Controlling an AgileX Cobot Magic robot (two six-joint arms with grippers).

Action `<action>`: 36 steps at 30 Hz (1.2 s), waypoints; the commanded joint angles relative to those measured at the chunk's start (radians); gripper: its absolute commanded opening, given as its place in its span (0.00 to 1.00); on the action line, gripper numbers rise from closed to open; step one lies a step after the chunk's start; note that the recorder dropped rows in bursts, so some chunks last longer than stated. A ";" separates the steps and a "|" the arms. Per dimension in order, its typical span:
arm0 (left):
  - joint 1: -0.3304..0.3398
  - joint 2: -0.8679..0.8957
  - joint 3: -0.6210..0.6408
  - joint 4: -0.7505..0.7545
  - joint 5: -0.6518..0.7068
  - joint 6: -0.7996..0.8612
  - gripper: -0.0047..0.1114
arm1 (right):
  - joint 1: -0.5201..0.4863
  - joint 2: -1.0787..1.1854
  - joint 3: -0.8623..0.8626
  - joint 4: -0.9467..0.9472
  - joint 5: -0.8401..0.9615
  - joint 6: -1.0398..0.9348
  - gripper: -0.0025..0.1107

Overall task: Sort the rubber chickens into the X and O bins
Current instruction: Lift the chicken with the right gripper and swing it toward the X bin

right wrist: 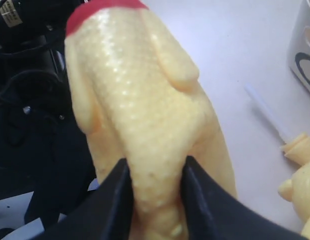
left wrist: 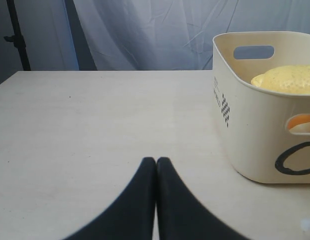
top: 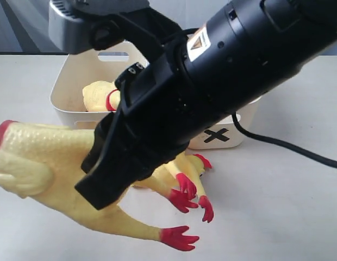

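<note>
Currently the carry step is in hand: right claw (right wrist: 155, 171), partly open, pinches the chicken across its trunk, at eight o'clock from the X bin (top: 76, 103) in the exterior view. Left claw (left wrist: 156, 162) is closed and empty, near the O bin (left wrist: 255, 140). Next move, in my judgement: swing over the proper bin, then release. Legible: black X (top: 216, 135), black O (left wrist: 295, 159); arm's warning label (top: 198, 44) unreadable

Two bins: the X bin (top: 240, 133) behind the right gripper (right wrist: 155, 167), the O bin (left wrist: 255, 145) beside the left gripper (left wrist: 156, 162). Four chickens for certain (a fifth may lie under the right gripper): one chicken (top: 43, 157) between its jaws, one chicken (right wrist: 300, 147) beside it, one X-bin chicken (top: 97, 97), one O-bin chicken (left wrist: 287, 80).
</note>
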 commanded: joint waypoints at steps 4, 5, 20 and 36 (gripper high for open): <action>0.001 -0.002 -0.003 0.000 -0.008 -0.001 0.04 | -0.003 0.064 -0.002 0.143 0.007 -0.083 0.20; 0.001 -0.002 -0.003 0.000 -0.008 -0.001 0.04 | -0.003 0.077 -0.002 0.173 0.007 -0.110 0.20; 0.001 -0.002 -0.003 0.000 -0.008 -0.001 0.04 | -0.003 0.142 0.000 0.354 -0.001 -0.262 0.20; 0.001 -0.002 -0.003 0.000 -0.008 -0.001 0.04 | -0.003 0.100 -0.002 0.387 0.100 -0.294 0.20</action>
